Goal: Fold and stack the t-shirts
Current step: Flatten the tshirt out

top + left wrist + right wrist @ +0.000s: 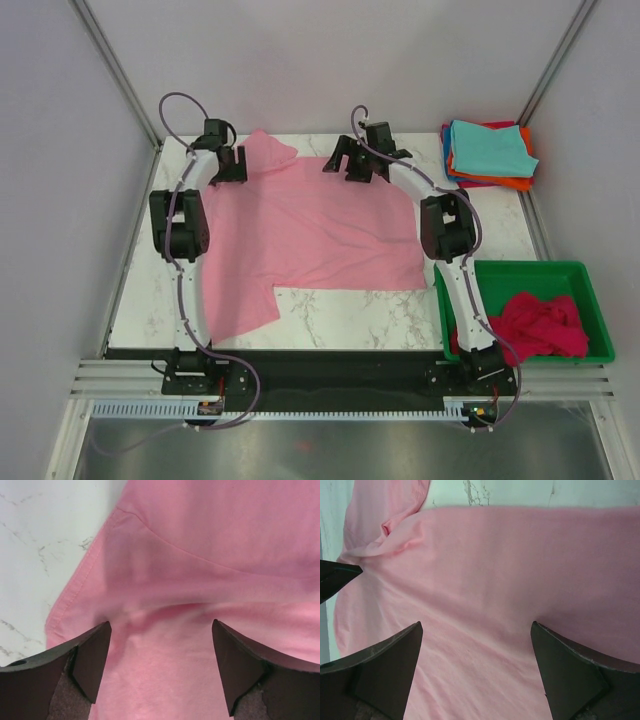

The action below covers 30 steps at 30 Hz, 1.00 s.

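Pink t-shirt [320, 235] under left pincer [161, 624], right pincer [477, 625]: both wide open.

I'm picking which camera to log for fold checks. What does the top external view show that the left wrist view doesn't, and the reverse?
Only top external: the whole light pink t-shirt spread out, the folded stack at the far right corner, the green bin holding a magenta t-shirt, and the right hand. Only left wrist: the shirt's stitched edge and a wrinkle close up. Both: the left hand, pink cloth, the marble table.
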Each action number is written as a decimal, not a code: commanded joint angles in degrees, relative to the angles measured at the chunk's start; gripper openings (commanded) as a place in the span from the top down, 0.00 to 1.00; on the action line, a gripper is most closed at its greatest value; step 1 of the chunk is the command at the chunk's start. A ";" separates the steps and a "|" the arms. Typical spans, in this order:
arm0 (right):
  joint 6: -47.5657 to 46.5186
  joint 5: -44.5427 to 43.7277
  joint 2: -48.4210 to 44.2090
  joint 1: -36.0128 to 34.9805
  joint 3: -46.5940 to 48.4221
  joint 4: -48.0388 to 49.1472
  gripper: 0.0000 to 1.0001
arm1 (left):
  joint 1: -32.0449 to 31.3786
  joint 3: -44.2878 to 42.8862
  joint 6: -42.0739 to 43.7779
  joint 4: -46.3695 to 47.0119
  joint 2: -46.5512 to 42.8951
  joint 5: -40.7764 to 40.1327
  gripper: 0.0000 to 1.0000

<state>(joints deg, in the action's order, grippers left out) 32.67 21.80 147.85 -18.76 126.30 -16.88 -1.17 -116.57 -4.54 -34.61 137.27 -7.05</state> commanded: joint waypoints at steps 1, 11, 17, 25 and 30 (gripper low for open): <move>0.91 -0.36 3.42 -0.04 0.00 -4.56 0.02 | -1.20 -4.62 1.72 -1.86 -4.19 1.43 0.11; -3.48 3.06 -12.31 0.22 -6.41 -4.47 0.02 | -5.24 13.80 -2.32 -5.46 -37.13 -6.82 0.00; -4.98 3.25 -27.33 -0.48 -20.19 -4.47 0.02 | -14.44 41.22 -16.18 -10.82 -65.06 -13.51 0.04; -1.82 -0.44 -53.35 -3.38 -53.04 2.38 0.02 | -29.49 70.41 -46.30 -17.24 -83.74 -5.79 0.07; 0.64 -9.05 -68.45 -6.46 -65.37 1.68 0.02 | -37.50 79.30 -55.22 -17.24 -87.44 -6.83 0.13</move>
<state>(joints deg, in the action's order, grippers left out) 31.18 19.05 86.50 -24.40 66.04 -15.94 -36.01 -38.65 -47.51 -51.79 52.58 -12.93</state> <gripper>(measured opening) 0.982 0.881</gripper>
